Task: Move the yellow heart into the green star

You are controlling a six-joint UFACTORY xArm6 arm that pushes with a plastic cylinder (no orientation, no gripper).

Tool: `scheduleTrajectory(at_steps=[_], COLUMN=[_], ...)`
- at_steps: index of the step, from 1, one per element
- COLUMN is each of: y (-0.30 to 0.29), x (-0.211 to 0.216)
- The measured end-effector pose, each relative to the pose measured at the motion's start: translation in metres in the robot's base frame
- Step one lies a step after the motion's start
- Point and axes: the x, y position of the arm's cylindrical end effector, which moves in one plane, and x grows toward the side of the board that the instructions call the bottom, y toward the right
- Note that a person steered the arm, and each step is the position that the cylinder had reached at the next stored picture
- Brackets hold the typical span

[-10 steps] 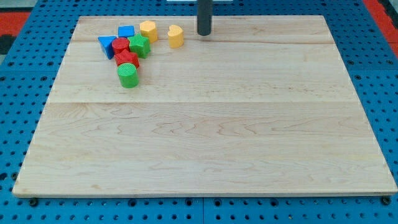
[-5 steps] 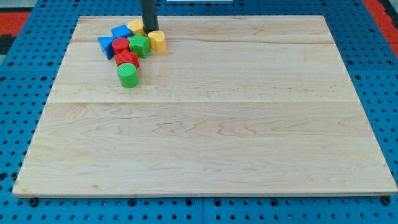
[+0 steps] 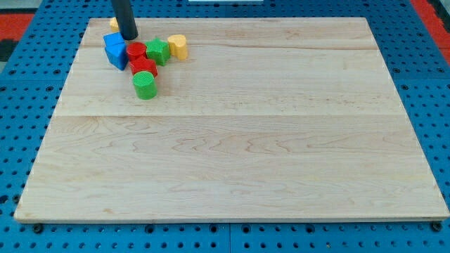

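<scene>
The yellow heart (image 3: pixel 178 46) sits near the board's top left, touching the right side of the green star (image 3: pixel 157 51). My tip (image 3: pixel 129 36) is at the top left, left of both, just above the blue blocks (image 3: pixel 115 50). Another yellow block (image 3: pixel 113 23) peeks out from behind the rod at its left. A red block (image 3: pixel 136 50) sits left of the green star.
A second red block (image 3: pixel 143 67) and a green cylinder (image 3: pixel 145 84) lie below the cluster. The wooden board (image 3: pixel 232 119) lies on a blue pegboard; its top edge is close behind the cluster.
The yellow heart moved left against the green star. My tip swept left along the top, pushing the other yellow block and a blue block leftward.
</scene>
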Motion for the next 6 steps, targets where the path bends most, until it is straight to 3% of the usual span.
scheduleTrajectory(at_steps=[2, 6], y=[0.007, 0.105], x=[0.0, 0.002])
